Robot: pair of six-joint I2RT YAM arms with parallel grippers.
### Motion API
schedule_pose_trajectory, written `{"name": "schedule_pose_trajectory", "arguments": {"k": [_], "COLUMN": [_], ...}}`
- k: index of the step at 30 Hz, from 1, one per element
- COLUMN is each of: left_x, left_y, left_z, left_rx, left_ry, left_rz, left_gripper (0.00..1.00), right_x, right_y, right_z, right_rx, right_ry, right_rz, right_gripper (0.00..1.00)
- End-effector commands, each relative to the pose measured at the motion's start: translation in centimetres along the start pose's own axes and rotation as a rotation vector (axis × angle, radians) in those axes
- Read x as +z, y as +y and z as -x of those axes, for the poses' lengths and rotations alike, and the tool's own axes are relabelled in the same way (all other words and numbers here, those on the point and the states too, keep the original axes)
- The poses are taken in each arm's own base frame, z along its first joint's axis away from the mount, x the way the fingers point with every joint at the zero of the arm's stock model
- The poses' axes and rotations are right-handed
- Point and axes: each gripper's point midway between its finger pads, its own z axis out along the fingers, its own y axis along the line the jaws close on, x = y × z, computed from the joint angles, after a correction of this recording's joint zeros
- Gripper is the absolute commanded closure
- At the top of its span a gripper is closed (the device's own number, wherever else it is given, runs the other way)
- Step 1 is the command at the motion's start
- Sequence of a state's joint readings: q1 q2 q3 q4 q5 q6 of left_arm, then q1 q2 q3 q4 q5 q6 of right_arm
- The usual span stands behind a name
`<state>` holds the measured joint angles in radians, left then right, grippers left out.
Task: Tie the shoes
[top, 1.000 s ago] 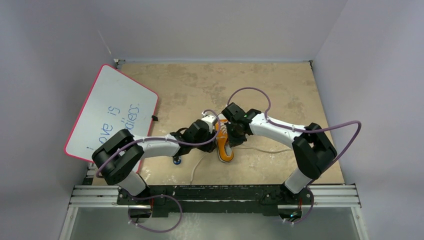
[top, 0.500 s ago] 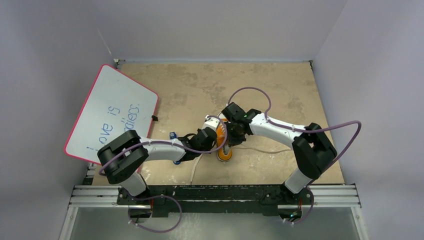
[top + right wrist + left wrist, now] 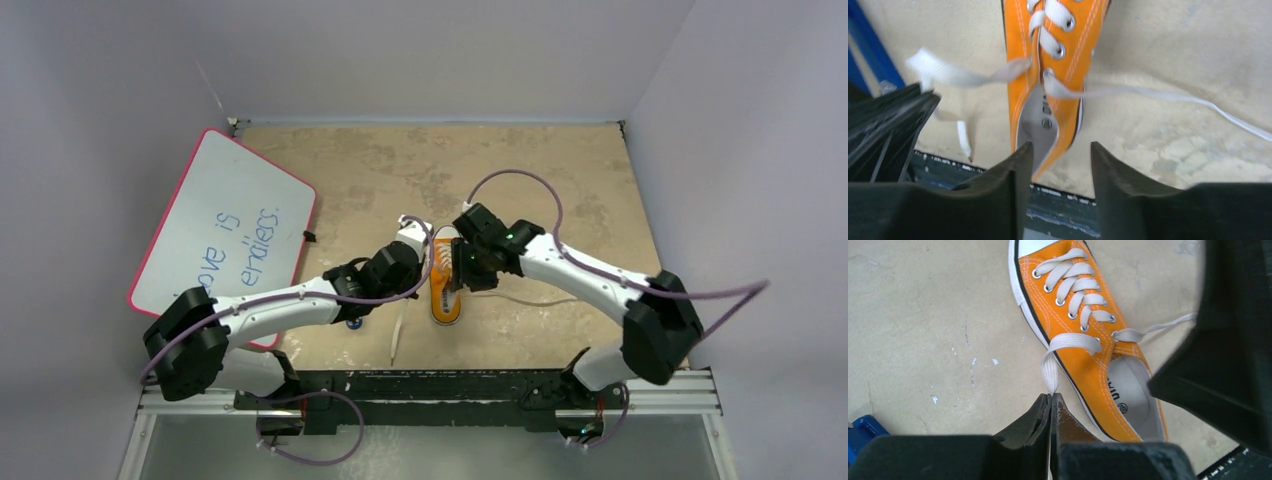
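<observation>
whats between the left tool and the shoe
The left wrist view shows a short run of white lace, pinched in the shut left tool and looping up to the top eyelet of the orange shoe.

A small orange canvas low-top sneaker (image 3: 446, 298) with a white rubber sole and toe cap stands upright near the middle of the tan table (image 3: 560, 170), toe toward the far side. Its long white laces (image 3: 1075, 295) are threaded but untied. One end trails right; the other runs left, perhaps drooping toward the near edge.
</observation>
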<state>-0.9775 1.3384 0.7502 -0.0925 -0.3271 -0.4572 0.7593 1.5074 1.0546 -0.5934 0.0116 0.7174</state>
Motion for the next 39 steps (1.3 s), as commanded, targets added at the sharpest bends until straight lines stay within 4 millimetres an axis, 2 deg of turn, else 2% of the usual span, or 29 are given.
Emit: {"name": "schedule_pose_trajectory", "arguments": {"k": [1, 3, 5, 8, 10, 12, 16, 20, 22, 24, 27, 30, 35, 39], "left_x": [-0.9, -0.8, -0.7, -0.6, -0.4, -0.5, -0.8, -0.8, -0.3, 0.0, 0.0, -0.2, -0.1, 0.1], "left_y": [-1.8, -1.9, -2.2, -2.7, -2.9, -3.0, -3.6, -3.6, -3.5, -3.2, -3.0, -2.9, -2.9, -2.9], "left_z": [2.0, 2.1, 2.4, 3.0, 3.2, 3.5, 5.1, 6.3, 5.6, 4.8, 4.4, 3.9, 3.1, 3.4], "left_rx": [-0.006, 0.020, 0.043, 0.060, 0.073, 0.082, 0.137, 0.203, 0.234, 0.244, 0.217, 0.192, 0.174, 0.176], "left_ry": [-0.026, -0.021, -0.020, -0.037, -0.051, -0.075, -0.175, -0.216, -0.169, -0.128, -0.123, -0.119, -0.106, -0.112], "left_rz": [-0.085, -0.090, -0.105, -0.125, -0.136, -0.147, -0.193, -0.189, -0.175, -0.165, -0.158, -0.162, -0.166, -0.162], "left_gripper": [1.00, 1.00, 1.00, 1.00, 1.00, 1.00, 1.00, 1.00, 1.00, 1.00, 1.00, 1.00, 1.00, 1.00], "right_x": [-5.6, -6.9, -7.2, -7.3, -7.1, -6.5, -4.8, -4.1, -3.7, -3.3, -2.7, -1.7, -0.4, 0.8], "right_y": [-2.0, -4.5, -7.5, -12.4, -14.4, -15.9, -16.6, -17.7, -17.9, -18.3, -18.9, -19.6, -20.3, -20.3], "right_z": [0.5, 0.6, 0.7, 1.0, 0.7, 0.2, -0.6, -0.3, -0.1, -0.6, -1.8, -1.8, -1.6, -1.3], "right_rx": [0.058, 0.130, 0.228, 0.468, 0.616, 0.772, 0.962, 1.017, 0.985, 0.949, 0.930, 0.927, 0.918, 0.891], "right_ry": [-0.075, -0.079, -0.072, -0.068, -0.056, -0.049, -0.029, -0.086, -0.081, -0.034, 0.005, -0.020, -0.010, 0.009], "right_rz": [-0.039, -0.053, -0.068, -0.170, -0.246, -0.318, -0.339, -0.339, -0.333, -0.375, -0.411, -0.398, -0.415, -0.384], "right_gripper": [0.46, 0.41, 0.38, 0.27, 0.20, 0.19, 0.26, 0.29, 0.30, 0.28, 0.26, 0.26, 0.29, 0.36]}}
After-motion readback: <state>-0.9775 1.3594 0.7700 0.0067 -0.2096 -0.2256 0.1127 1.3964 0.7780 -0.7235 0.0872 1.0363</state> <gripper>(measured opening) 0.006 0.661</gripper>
